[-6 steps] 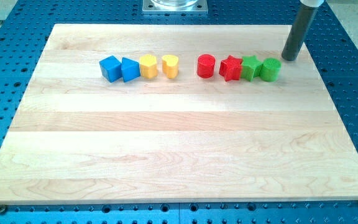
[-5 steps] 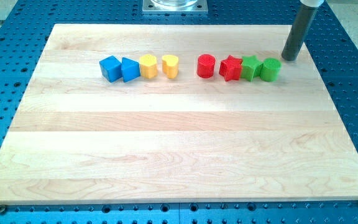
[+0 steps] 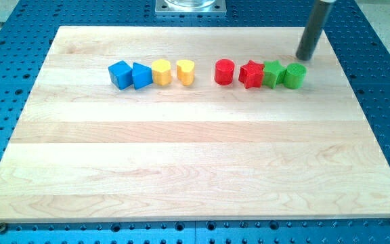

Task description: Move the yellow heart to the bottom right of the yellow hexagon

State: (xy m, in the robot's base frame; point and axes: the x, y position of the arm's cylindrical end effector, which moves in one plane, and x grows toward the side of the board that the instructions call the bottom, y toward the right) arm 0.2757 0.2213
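Note:
The yellow heart [image 3: 185,72] sits in a row near the view's top, just right of the yellow hexagon [image 3: 161,72], with a small gap between them. My tip [image 3: 305,57] is far to the right of both, just above the green cylinder [image 3: 294,75] at the row's right end, touching no block.
Left of the hexagon are a blue triangle-like block [image 3: 141,75] and a blue cube [image 3: 120,74]. Right of the heart are a red cylinder [image 3: 225,72], a red star [image 3: 251,74] and a green star [image 3: 273,72]. All lie on the wooden board [image 3: 195,163].
My tip has moved a little to the left and toward the back of the board. No block has moved.

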